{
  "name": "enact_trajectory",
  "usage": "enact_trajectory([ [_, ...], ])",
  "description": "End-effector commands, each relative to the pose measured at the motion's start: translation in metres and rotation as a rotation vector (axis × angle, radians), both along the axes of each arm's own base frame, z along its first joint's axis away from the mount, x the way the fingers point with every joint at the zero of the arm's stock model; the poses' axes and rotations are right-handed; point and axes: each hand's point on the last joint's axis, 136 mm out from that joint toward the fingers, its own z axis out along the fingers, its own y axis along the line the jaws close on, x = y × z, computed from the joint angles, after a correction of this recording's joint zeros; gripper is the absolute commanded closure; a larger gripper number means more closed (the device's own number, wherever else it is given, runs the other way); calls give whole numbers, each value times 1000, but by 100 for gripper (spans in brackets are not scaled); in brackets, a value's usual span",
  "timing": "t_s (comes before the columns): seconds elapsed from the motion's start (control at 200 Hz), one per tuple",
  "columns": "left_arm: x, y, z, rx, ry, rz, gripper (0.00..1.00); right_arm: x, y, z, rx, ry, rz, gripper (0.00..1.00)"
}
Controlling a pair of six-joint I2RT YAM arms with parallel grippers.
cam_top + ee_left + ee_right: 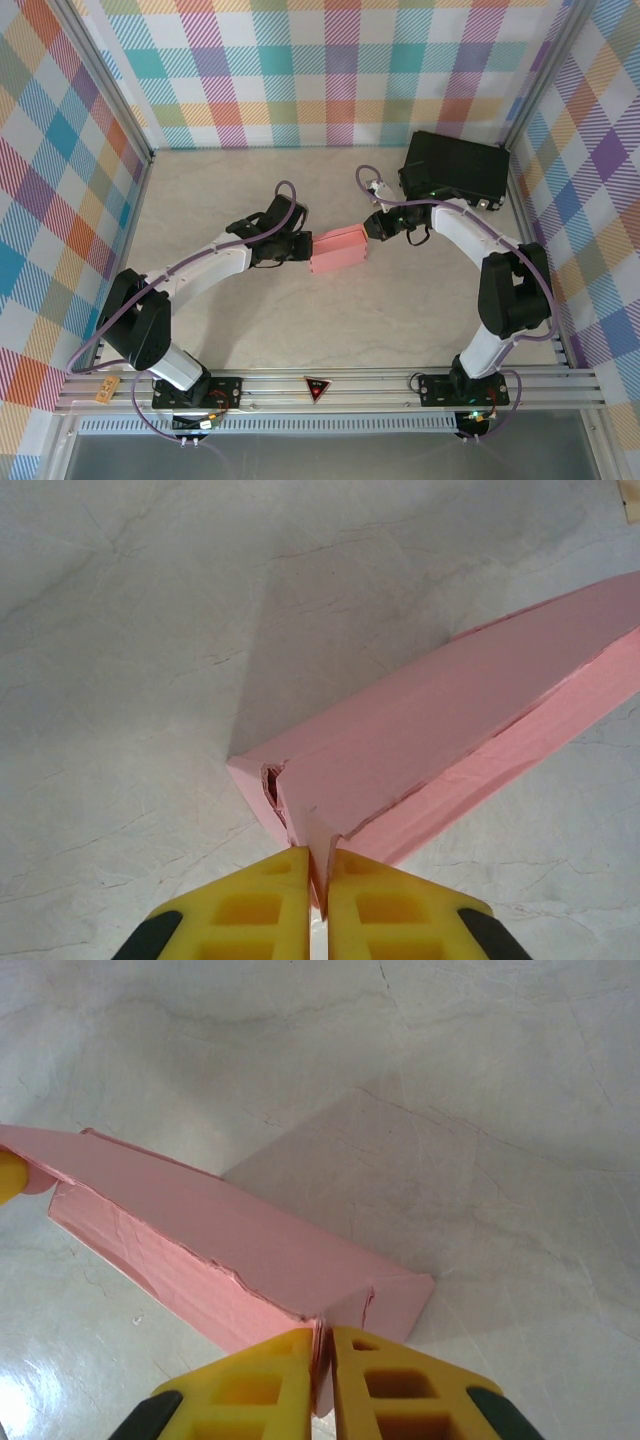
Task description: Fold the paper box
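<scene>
The paper box (338, 250) is a salmon-pink rectangular box lying near the middle of the table between the two arms. My left gripper (303, 248) is at its left end, and in the left wrist view its yellow fingers (270, 905) are shut on a thin flap of the paper box (440, 720). My right gripper (372, 228) is at the box's right end. In the right wrist view its yellow fingers (385, 1385) pinch a flap at the near corner of the paper box (220, 1235).
A black hard case (455, 168) sits at the back right, behind the right arm. Plaid walls enclose the table on three sides, and an aluminium rail (320, 385) runs along the near edge.
</scene>
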Motion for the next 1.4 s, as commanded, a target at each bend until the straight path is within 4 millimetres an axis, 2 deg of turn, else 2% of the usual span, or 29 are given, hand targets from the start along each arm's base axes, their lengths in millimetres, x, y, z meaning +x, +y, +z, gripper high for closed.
enact_trajectory([
  [0.0, 3, -4, 1, -26, 18, -3, 89, -5, 9, 3, 22, 36, 23, 86],
  [0.455, 2, -5, -2, -23, 28, -8, 89, -6, 8, 2, -1, 39, 18, 83],
  [0.745, 3, -6, 2, -33, 22, -8, 83, -8, 10, 5, -5, 45, 25, 81],
  [1.125, 4, -6, 0, -31, 24, 3, 83, -9, 10, 2, -26, 66, 20, 79],
  [1.395, 4, -2, 1, -19, 19, 14, 79, -7, 1, -6, -85, 61, -6, 75],
])
